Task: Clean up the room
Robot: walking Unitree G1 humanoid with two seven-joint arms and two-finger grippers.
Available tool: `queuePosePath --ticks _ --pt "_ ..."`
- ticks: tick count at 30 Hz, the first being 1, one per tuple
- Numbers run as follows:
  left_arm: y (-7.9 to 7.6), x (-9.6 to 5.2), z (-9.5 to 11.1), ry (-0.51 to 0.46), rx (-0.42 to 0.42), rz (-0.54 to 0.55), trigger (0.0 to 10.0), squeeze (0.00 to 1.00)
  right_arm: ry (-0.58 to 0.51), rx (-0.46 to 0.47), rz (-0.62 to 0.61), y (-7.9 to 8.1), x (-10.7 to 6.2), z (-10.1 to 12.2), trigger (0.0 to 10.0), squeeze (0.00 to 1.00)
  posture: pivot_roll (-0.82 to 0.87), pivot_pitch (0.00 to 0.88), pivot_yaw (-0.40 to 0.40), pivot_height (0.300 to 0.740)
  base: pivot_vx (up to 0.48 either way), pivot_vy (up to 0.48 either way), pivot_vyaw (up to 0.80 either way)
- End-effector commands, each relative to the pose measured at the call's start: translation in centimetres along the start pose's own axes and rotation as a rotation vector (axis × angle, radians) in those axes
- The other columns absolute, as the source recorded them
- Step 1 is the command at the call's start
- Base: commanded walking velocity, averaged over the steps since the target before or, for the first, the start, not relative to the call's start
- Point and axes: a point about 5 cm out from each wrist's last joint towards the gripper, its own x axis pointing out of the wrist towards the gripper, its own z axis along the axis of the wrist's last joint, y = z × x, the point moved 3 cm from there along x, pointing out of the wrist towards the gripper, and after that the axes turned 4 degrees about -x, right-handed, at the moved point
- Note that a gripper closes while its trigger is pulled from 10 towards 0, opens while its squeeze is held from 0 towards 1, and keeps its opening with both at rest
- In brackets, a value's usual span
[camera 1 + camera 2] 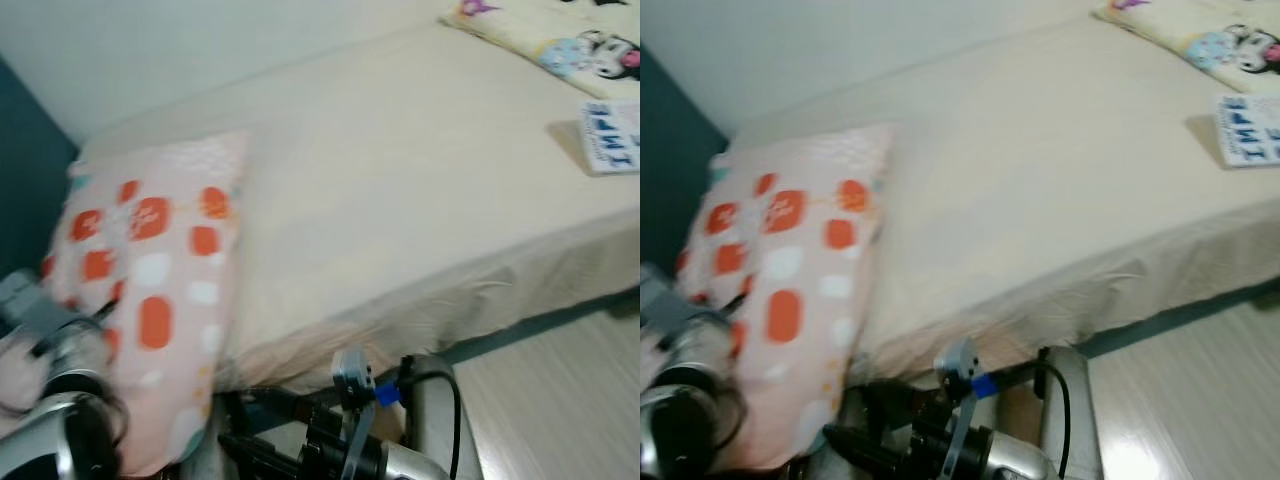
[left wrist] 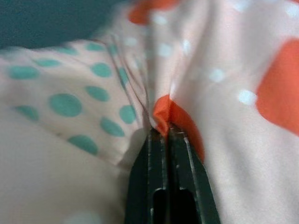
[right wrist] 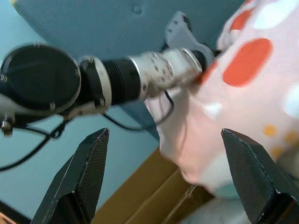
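Room: bedroom corner, pale wall up top, teal panel (image 1: 25, 190) on the robot's left, light wood-look floor (image 1: 560, 390) on the lower right.
Bed: big bed (image 1: 400, 200) in a cream sheet, sheet edge hanging down the near side a bit wrinkly.
Pillow: pink pillow (image 1: 150, 280) with orange and white blobs, at the left end of the bed, lower part drooping off the near edge. Left wrist view shows teal dots on the other side of the fabric.
Left gripper: left gripper (image 2: 164, 135) has its two black fingers pinched tight together on a fold of the pillow, orange patch bunched right at the tips. In the head views the silver left arm sits against the pillow's left edge.
Right gripper: right gripper (image 3: 168, 177) is spread wide, nothing in it, just beside the pillow's hanging corner, looking across at the left arm.
Other stuff: cartoon-print pillow (image 1: 560, 35) at the far right end of the bed, and a blue-and-white booklet (image 1: 612, 135) lying flat on the sheet near it, well apart from the pink pillow.
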Motion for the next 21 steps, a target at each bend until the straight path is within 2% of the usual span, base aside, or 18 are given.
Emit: queuePosePath --ticks 1,2,3,4,5,6,8,9,10,11,12,13,14,16,18,19,20,21 --pt "-3.1 -0.7 -3.1 0.095 0.038 -0.182 10.0 0.0 0.006 0.017 -0.024 -0.3 -0.2 -0.4 10.0 0.0 -0.2 0.242 0.172 0.521 0.0 0.0 0.0" --pt "-3.1 -0.7 -3.1 0.095 0.038 -0.182 10.0 0.0 0.006 0.017 -0.024 -0.3 -0.2 -0.4 10.0 0.0 -0.2 0.242 0.172 0.521 0.0 0.0 0.0" --pt "-4.6 -1.0 -3.6 0.1 0.074 -0.252 10.0 0.33 0.006 0.016 -0.025 -0.3 -0.2 -0.3 10.0 0.0 -0.2 0.242 0.172 0.521 0.0 0.0 0.0" --pt "-4.6 -1.0 -3.6 0.1 0.074 -0.252 10.0 0.33 0.006 0.016 -0.025 -0.3 -0.2 -0.3 10.0 0.0 -0.2 0.242 0.172 0.521 0.0 0.0 0.0" --pt "-6.0 -1.3 -3.9 0.101 0.101 -0.318 10.0 1.0 0.007 0.015 -0.026 -0.3 -0.2 -0.3 10.0 0.0 -0.21 0.241 0.173 0.521 0.0 0.0 0.0" --pt "-6.0 -1.3 -3.9 0.101 0.101 -0.318 10.0 1.0 0.007 0.015 -0.026 -0.3 -0.2 -0.3 10.0 0.0 -0.21 0.241 0.173 0.521 0.0 0.0 0.0" --pt "-8.8 -1.7 -3.2 0.07 0.097 -0.454 10.0 1.0 0.002 0.016 -0.026 -0.2 -0.2 -0.3 10.0 0.0 -0.21 0.241 0.176 0.521 0.0 0.0 0.0" --pt "-9.6 -1.9 -2.8 0.056 0.085 -0.502 10.0 1.0 0.0 0.016 -0.026 -0.2 -0.2 -0.3 10.0 0.0 -0.21 0.241 0.176 0.521 0.0 0.0 0.0" --pt "-9.6 -1.9 -2.8 0.056 0.085 -0.502 10.0 1.0 0.0 0.016 -0.026 -0.2 -0.2 -0.3 10.0 0.0 -0.21 0.241 0.176 0.521 0.0 0.0 0.0" --pt "-10.8 -2.1 -2.0 0.032 0.071 -0.563 10.0 1.0 -0.002 0.016 -0.027 -0.2 -0.2 -0.3 10.0 0.0 -0.21 0.24 0.176 0.521 0.0 0.0 0.0" --pt "-10.8 -2.1 -2.0 0.032 0.071 -0.563 10.0 1.0 -0.002 0.016 -0.027 -0.2 -0.2 -0.3 10.0 0.0 -0.21 0.24 0.176 0.521 0.0 0.0 0.0" --pt "-12.1 -2.3 -1.0 0.0 0.06 -0.634 10.0 1.0 -0.002 0.016 -0.027 -0.2 -0.2 -0.2 10.0 0.0 -0.21 0.24 0.176 0.521 0.0 0.0 0.0" --pt "-12.1 -2.3 -1.0 0.0 0.06 -0.634 10.0 1.0 -0.002 0.016 -0.027 -0.2 -0.2 -0.2 10.0 0.0 -0.21 0.24 0.176 0.521 0.0 0.0 0.0" --pt "-14.8 -3.0 1.3 -0.07 0.027 -0.764 10.0 1.0 -0.003 0.016 -0.026 -0.3 -0.1 -0.2 10.0 0.0 -0.2 0.242 0.175 0.521 0.0 0.0 0.0" --pt "-14.8 -3.0 1.3 -0.07 0.027 -0.764 10.0 1.0 -0.003 0.016 -0.026 -0.3 -0.1 -0.2 10.0 0.0 -0.2 0.242 0.175 0.521 0.0 0.0 0.0" --pt "-16.3 -3.6 2.5 -0.104 0.013 -0.846 10.0 1.0 -0.004 0.016 -0.025 -0.3 -0.1 -0.2 10.0 0.0 -0.2 0.242 0.175 0.521 0.0 0.0 0.0" --pt "-16.3 -3.6 2.5 -0.104 0.013 -0.846 10.0 1.0 -0.004 0.016 -0.025 -0.3 -0.1 -0.2 10.0 0.0 -0.2 0.242 0.175 0.521 0.0 0.0 0.0" --pt "-17.8 -4.5 3.5 -0.135 0.006 -0.933 10.0 1.0 -0.005 0.017 -0.024 -0.3 -0.1 -0.2 10.0 0.0 -0.2 0.242 0.175 0.521 0.0 0.0 0.0"
